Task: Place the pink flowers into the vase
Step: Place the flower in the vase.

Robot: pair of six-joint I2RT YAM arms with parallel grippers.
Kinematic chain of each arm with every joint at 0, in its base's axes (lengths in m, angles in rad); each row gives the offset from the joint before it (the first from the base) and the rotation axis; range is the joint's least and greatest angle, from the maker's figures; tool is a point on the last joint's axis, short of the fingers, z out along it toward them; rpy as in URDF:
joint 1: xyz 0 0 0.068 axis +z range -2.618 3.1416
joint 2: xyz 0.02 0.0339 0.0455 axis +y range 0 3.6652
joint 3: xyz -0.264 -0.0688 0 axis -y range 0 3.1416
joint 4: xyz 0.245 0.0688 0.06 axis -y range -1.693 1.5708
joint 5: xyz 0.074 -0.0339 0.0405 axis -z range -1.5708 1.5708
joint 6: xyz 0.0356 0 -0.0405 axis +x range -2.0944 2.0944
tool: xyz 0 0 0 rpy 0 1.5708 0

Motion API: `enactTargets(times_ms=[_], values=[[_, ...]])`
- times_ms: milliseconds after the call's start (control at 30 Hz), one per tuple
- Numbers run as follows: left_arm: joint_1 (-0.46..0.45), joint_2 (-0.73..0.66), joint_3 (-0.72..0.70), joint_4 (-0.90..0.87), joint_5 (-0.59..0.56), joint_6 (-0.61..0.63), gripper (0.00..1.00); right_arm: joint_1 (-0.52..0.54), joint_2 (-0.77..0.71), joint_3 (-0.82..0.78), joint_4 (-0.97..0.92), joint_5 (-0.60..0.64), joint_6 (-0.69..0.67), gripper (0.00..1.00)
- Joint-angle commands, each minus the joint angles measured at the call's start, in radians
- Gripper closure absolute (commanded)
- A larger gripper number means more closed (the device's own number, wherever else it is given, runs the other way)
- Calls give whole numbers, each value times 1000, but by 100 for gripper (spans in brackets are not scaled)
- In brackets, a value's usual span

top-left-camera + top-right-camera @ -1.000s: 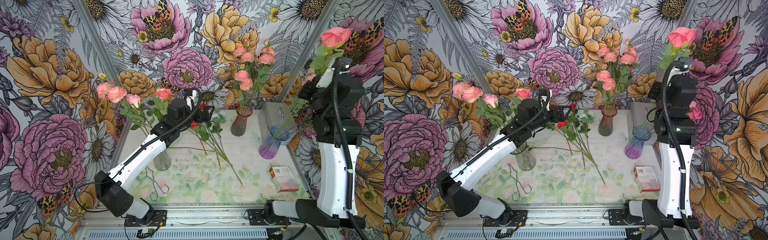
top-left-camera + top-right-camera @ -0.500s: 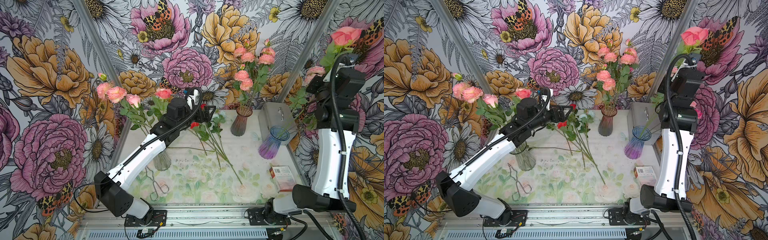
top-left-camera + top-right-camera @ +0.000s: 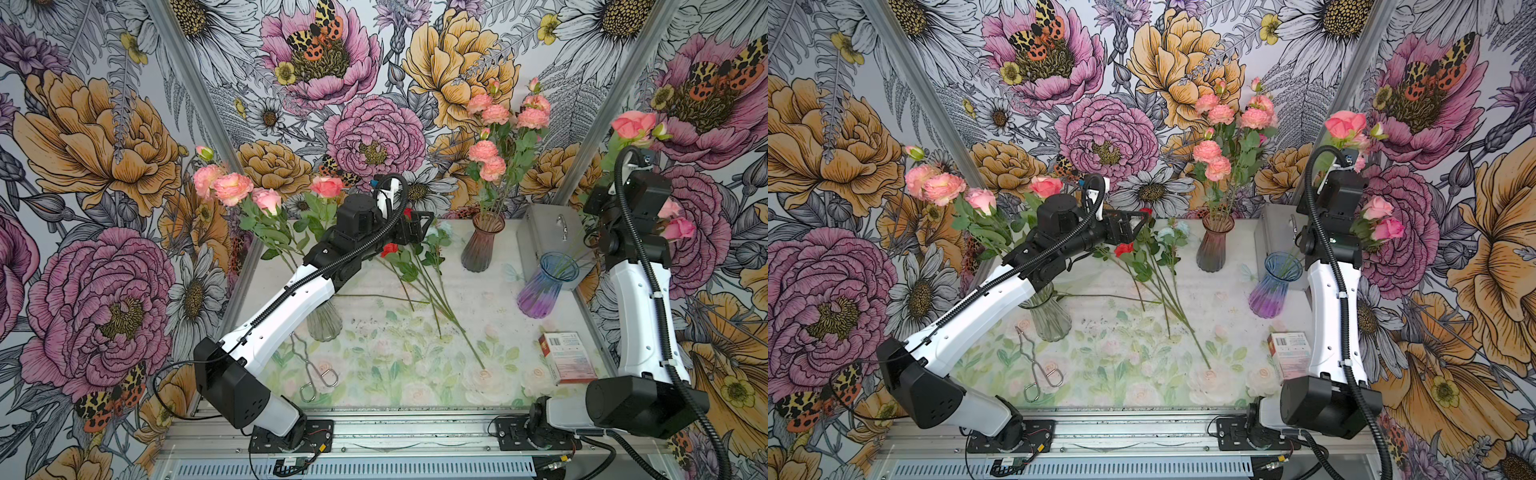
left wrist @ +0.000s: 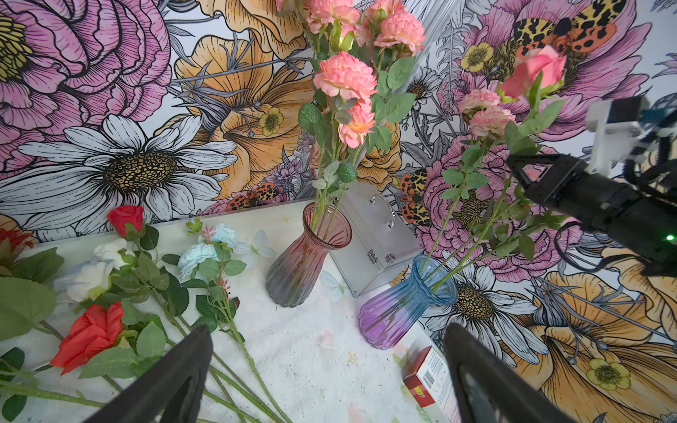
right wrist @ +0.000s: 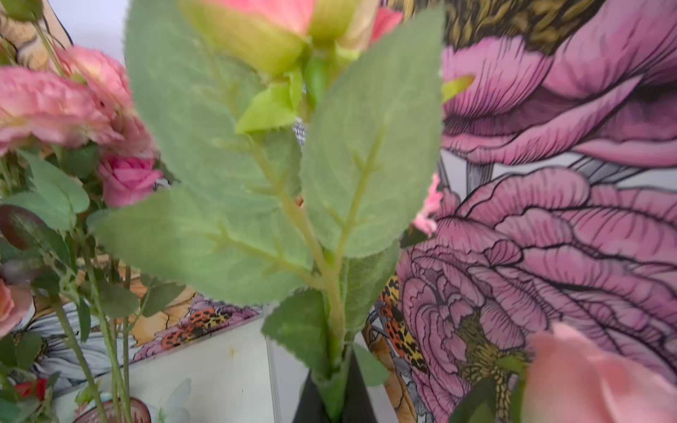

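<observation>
Leaves [image 5: 219, 164] crowd my right wrist view, blurred and close, so only the dark tips of my right pincer [image 5: 335, 397] show, clamped on the green stem of a pink rose [image 5: 326, 278] whose bloom is largely cut off there. In both top views my own wrist hides that grip, and I cannot tell whether the stem's foot reaches the blue-and-purple vase [image 3: 540, 291], where other pink flowers [image 3: 678, 228] stand. My left pincer [image 4: 328, 335] gapes wide, empty, above loose flowers [image 4: 91, 335] lying flat.
</observation>
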Motion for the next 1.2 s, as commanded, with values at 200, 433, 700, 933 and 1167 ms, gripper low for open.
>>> enactTargets(times_ms=[200,433,700,933,1167], values=[[18,22,-13,51,35,-7,2,-4,-94,-198,134,-37,25,100],[23,5,-38,64,37,-12,2,-2,-123,-289,142,-49,55,100],[27,-38,-93,73,25,-14,2,17,-111,-373,148,-64,80,100],[28,-54,-117,81,26,-22,2,42,-113,-434,148,-52,91,100],[28,-75,-120,60,18,-4,2,46,-173,-460,147,-19,93,64]])
